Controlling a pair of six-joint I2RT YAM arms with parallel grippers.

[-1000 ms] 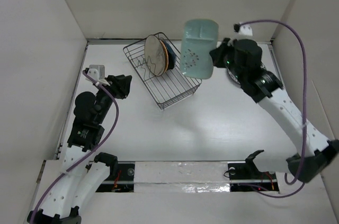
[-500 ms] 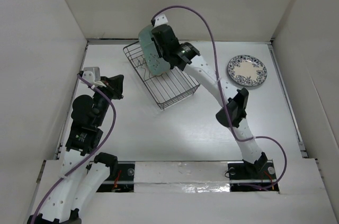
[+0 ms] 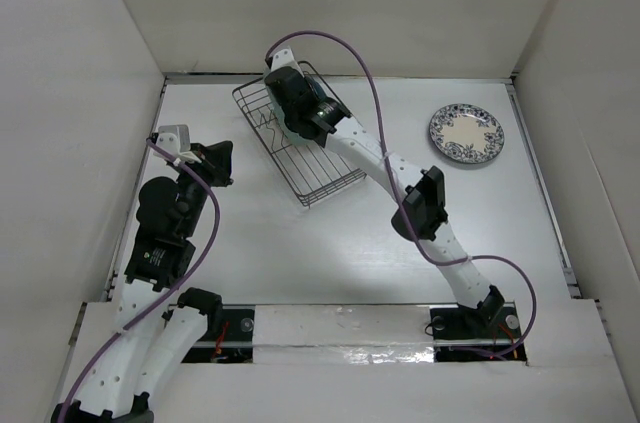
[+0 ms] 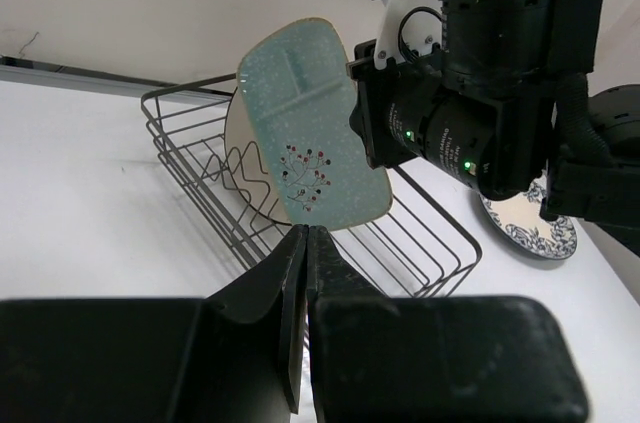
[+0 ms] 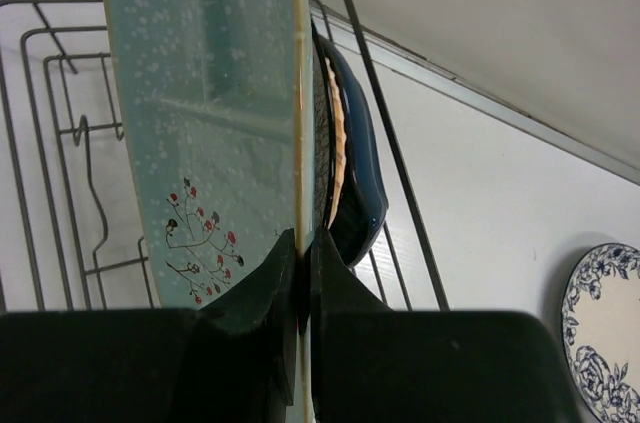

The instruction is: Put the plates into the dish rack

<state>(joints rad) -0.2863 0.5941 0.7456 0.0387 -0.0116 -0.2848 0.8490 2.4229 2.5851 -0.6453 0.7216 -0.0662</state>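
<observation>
The dark wire dish rack (image 3: 325, 165) stands at the back middle of the table. My right gripper (image 5: 303, 240) is shut on the edge of the pale green plate (image 5: 200, 123) and holds it upright in the rack's far end. The left wrist view shows this plate (image 4: 310, 138) in front of the beige plate (image 4: 236, 148). The orange-tan plate (image 5: 337, 148) and the dark blue plate (image 5: 362, 178) stand just behind it in the rack. The white plate with blue floral rim (image 3: 466, 133) lies flat on the table at the right. My left gripper (image 4: 305, 235) is shut and empty, left of the rack (image 4: 430, 243).
White walls enclose the table on the left, back and right. My right arm (image 3: 400, 178) stretches diagonally over the rack's right side. The floral plate also shows in the left wrist view (image 4: 530, 233) and the right wrist view (image 5: 605, 333).
My right arm has swung left with the pale green plate, from above the rack's right side down into its far end. The left arm has barely moved.
</observation>
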